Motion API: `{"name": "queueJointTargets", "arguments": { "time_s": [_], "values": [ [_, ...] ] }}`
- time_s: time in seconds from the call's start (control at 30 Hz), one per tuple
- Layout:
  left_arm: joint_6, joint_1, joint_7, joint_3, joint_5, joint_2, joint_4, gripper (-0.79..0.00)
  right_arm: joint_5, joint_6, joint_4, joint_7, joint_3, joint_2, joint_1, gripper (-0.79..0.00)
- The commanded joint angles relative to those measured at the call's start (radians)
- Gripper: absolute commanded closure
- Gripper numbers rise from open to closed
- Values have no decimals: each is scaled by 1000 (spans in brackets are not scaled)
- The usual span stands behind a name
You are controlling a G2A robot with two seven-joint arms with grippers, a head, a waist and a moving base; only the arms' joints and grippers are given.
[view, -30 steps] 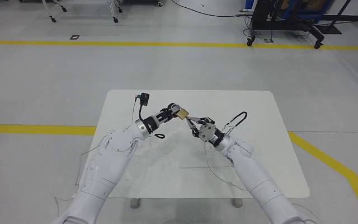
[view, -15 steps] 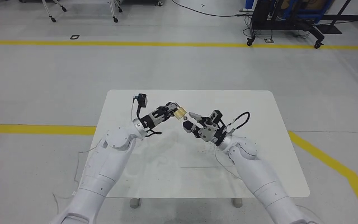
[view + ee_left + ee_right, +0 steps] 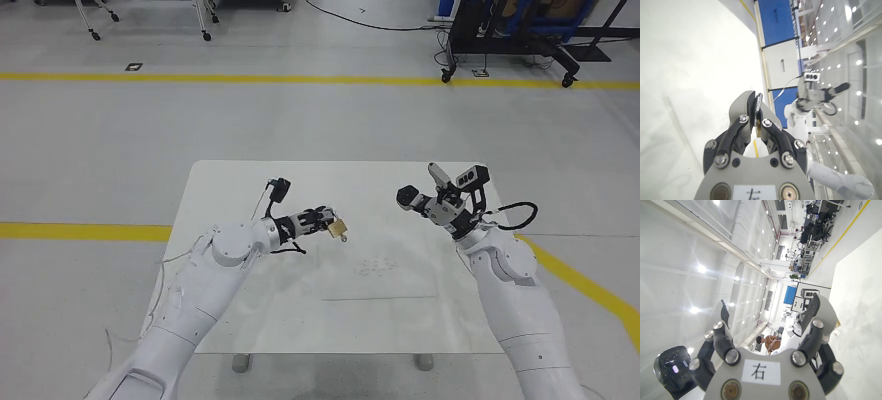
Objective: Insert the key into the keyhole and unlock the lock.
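Observation:
My left gripper [image 3: 326,222] is shut on a small brass padlock [image 3: 337,228] and holds it above the white table [image 3: 420,300], left of the middle. In the left wrist view silver metal sits between the pads of the left gripper [image 3: 755,98], with a little of the brass showing just below. A silver metal piece [image 3: 759,100] sticks out past the fingertips; I cannot tell whether it is the key or the shackle. My right gripper [image 3: 415,194] hangs raised over the right side, open and empty, well away from the lock. Its two fingers stand wide apart in its own view [image 3: 768,311].
The table's far and right edges lie close to the right arm [image 3: 500,255]. A faint rectangular outline and several small marks [image 3: 378,266] show on the tabletop. Yellow floor lines [image 3: 300,78] run past the table.
The right gripper has drawn back from the padlock, rightward and up, and now stands open. The left gripper has carried the padlock a little toward the front and right.

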Motion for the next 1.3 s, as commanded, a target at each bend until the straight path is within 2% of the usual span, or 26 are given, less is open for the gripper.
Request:
{"name": "queueJointTargets", "arguments": {
  "time_s": [0.0,0.17,0.2,0.23,0.3,0.33,0.43,0.47,0.5,0.53,0.7,0.8,0.9,0.93,1.03,1.1,1.17,1.23,1.27],
  "values": [
    [24,-8,-6,32,59,-3,3,0,0,0,1,0,-3,0,1,-785],
    [98,-37,-38,112,167,-17,22,0,0,0,1,0,-3,0,1,-785],
    [114,-45,-27,130,211,-19,25,-55,0,0,1,0,-3,0,1,-785],
    [128,-52,-12,147,260,-21,25,-172,0,0,1,0,-3,0,1,-785],
    [144,-54,-5,159,277,-24,29,-231,0,0,1,0,-3,0,1,-785],
    [154,-57,-13,162,278,-26,35,-286,0,0,1,0,-3,0,1,-785],
    [166,-69,-59,177,285,-30,50,-354,0,0,1,0,-3,0,1,-785],
    [170,-74,-67,181,290,-31,55,-400,0,0,1,0,-3,0,1,-785],
    [170,-78,-71,185,294,-33,59,-523,0,0,1,0,-3,0,1,-785],
    [169,-80,-71,185,291,-34,63,-542,0,0,1,0,-3,0,1,-785],
    [146,-84,-49,160,268,-34,68,-582,0,0,1,0,-3,0,1,-785],
    [105,-73,-15,132,258,-27,49,-622,0,0,1,0,-3,0,1,-785],
    [43,-47,49,95,268,-16,5,-628,0,0,1,0,-3,0,1,-785],
    [19,-31,82,75,283,-9,-22,-597,0,0,1,0,-3,0,1,-785],
    [6,12,175,25,356,10,-101,-419,0,0,1,0,-3,0,1,-785],
    [18,49,235,-20,417,25,-178,-379,-55,-34,-17,-46,20,5,-4,-785],
    [59,86,266,-74,503,44,-268,-397,-96,-66,-42,-91,59,11,-14,-785],
    [100,111,273,-111,582,57,-334,-486,-65,-81,-62,-93,95,14,-23,-785],
    [125,129,273,-136,615,65,-370,-563,-51,-96,-69,-97,121,17,-29,-785]
  ]
}}
